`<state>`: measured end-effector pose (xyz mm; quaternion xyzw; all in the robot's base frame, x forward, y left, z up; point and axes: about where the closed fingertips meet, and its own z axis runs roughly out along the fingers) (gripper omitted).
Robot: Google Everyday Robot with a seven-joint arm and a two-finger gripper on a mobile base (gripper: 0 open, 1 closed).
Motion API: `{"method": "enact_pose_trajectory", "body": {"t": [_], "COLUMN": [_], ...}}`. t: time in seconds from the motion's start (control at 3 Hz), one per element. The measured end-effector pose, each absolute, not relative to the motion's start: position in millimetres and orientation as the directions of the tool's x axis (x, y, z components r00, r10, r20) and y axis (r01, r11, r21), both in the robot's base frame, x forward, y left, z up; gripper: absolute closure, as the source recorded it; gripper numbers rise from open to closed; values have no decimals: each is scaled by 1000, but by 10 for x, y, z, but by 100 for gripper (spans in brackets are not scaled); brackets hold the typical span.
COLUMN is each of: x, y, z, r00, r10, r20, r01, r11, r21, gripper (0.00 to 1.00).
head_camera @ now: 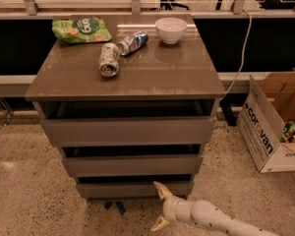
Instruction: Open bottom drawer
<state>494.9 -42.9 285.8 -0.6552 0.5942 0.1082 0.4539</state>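
The bottom drawer point(132, 189) is the lowest, narrowest grey-brown front of the cabinet, flat and handleless, with a dark gap above it. My gripper point(161, 208) is low at the frame's bottom centre, just in front of and slightly below the drawer's right half. Its two cream fingers are spread apart and hold nothing; the upper fingertip point(161, 189) reaches the drawer front's upper edge. The white arm point(211, 218) runs off to the lower right.
The middle drawer point(132, 165) and top drawer point(128, 131) stand above. On the cabinet top point(177, 75) lie a green bag point(80, 29), two cans point(108, 59) point(133, 42) and a white bowl point(170, 30). A cardboard box point(275, 124) stands at right on speckled floor.
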Motion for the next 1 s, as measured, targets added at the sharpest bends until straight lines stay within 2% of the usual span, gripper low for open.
{"method": "enact_pose_trajectory", "body": {"t": [0.33, 1.0], "x": [4975, 5116], "y": [-395, -485], "z": [2824, 2550], "r00": [272, 258], "r10": [-690, -813], "r20": [-671, -521], "r01": [-880, -883], "r11": [104, 20], "r21": [-463, -469], "gripper": [0, 0]}}
